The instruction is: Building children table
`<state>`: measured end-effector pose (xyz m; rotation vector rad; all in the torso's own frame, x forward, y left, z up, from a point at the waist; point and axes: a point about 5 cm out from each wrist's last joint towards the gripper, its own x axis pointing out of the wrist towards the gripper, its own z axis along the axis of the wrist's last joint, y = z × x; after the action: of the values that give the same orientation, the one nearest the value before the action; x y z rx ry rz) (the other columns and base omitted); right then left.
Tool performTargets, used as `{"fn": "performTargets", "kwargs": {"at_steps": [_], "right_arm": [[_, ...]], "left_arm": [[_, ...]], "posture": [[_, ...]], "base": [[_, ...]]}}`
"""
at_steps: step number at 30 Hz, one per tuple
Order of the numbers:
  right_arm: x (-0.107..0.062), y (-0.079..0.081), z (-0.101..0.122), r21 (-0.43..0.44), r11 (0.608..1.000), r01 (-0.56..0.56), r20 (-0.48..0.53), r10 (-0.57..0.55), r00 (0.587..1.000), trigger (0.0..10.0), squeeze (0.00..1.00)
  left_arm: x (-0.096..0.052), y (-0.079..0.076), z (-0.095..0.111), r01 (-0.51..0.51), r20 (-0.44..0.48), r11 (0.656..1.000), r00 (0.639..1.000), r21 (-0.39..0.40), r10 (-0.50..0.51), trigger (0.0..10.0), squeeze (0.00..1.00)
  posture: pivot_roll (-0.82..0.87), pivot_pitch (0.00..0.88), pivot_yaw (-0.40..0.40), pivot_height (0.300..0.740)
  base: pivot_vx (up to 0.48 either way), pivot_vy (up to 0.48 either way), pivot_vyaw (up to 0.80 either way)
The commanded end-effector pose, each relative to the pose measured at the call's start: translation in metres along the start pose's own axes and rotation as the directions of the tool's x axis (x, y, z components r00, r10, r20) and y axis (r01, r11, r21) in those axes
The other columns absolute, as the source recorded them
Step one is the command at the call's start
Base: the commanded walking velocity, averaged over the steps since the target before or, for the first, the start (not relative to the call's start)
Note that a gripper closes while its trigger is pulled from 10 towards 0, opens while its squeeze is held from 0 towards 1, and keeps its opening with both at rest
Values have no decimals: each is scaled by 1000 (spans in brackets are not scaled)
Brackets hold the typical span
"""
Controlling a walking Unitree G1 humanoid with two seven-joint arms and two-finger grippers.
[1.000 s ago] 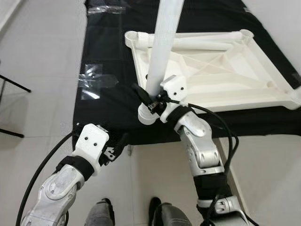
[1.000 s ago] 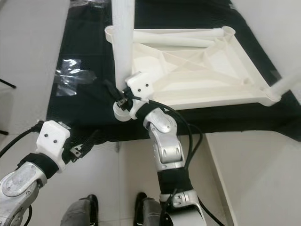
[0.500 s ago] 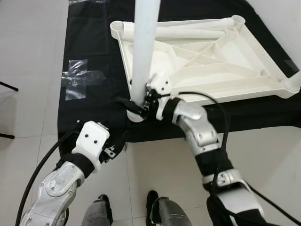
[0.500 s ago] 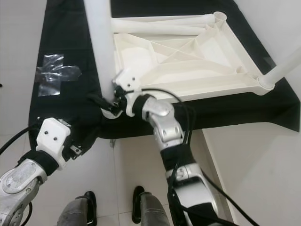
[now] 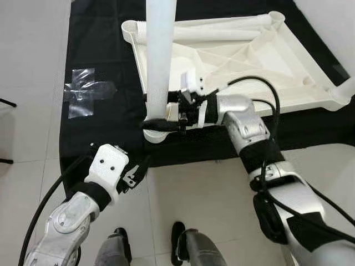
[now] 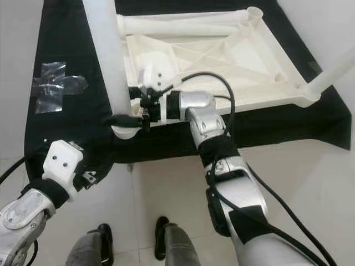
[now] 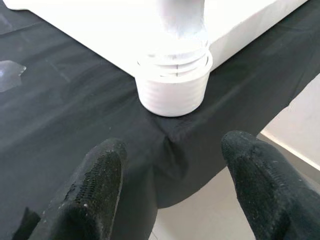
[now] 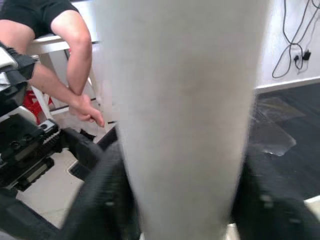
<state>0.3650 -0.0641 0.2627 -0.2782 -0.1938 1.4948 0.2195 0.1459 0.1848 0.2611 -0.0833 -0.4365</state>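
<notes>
The white table top (image 5: 249, 61) lies upside down on a black cloth (image 5: 100, 127). A white table leg (image 5: 158, 55) stands upright in its near left corner. My right gripper (image 5: 159, 111) is shut on this leg just above the base, with one black finger on each side (image 8: 105, 200). The leg's threaded base (image 7: 173, 82) rests on the cloth, straight ahead of my left gripper (image 7: 172, 150). That gripper (image 5: 140, 168) is open and low, at the cloth's front edge, touching nothing. A second leg (image 6: 327, 77) stands in the right corner. A loose leg (image 5: 222, 34) lies inside the top.
A cross of clear tape (image 5: 83, 94) sticks to the cloth on the left. White tiled floor (image 5: 33, 83) surrounds the cloth. A seated person's legs are beyond the leg. Cables (image 8: 295, 45) hang on the wall.
The view has shifted. My right arm has swung out to the right, its wrist turning around the leg, still holding it near the base. The left arm has stayed put.
</notes>
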Motion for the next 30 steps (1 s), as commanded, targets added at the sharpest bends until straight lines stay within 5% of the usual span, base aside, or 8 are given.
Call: {"fn": "performTargets", "kwargs": {"at_steps": [1,14,16,18,19,21,29,30], "right_arm": [[-4,1,-5,21,1000,-21,-3,22,1000,0,0],[-24,-3,-24,3,987,163,-40,-163,986,0,0],[-25,-1,-45,17,894,448,-93,-445,891,0,0],[-25,-1,-45,17,894,448,-93,-445,891,0,0],[-28,6,-62,27,708,706,-145,-696,703,0,0],[-20,59,-83,22,608,793,-241,-767,595,0,0],[9,71,-75,1,684,729,-204,-714,670,0,0],[11,71,-75,6,690,723,-202,-708,677,8706,0]], "left_arm": [[-2,-6,-2,14,-13,1000,1000,-13,-15,10000,0],[-3,-5,-2,14,-14,1000,1000,-14,-14,10000,0],[-4,-4,-3,13,-17,1000,1000,-13,-14,10000,0],[-4,-4,-3,13,-17,1000,1000,-13,-14,10000,0],[-4,-4,-3,17,-20,1000,1000,-12,-17,10000,0],[-4,-4,-2,29,-21,1000,999,-12,-29,10000,0],[-2,-7,-3,43,-20,999,999,-14,-43,10000,0],[-3,-6,-3,42,-21,999,999,-11,-43,10000,0]], "posture": [[155,313,-159,740],[134,315,-164,740],[130,315,-165,740],[130,315,-165,740],[135,322,-163,740],[142,331,-145,740],[138,307,-152,740],[143,302,-147,740]], "base": [[0,0,0],[0,0,0],[0,0,0],[0,0,0],[0,0,0],[0,0,0],[0,0,0],[0,0,0]]}}
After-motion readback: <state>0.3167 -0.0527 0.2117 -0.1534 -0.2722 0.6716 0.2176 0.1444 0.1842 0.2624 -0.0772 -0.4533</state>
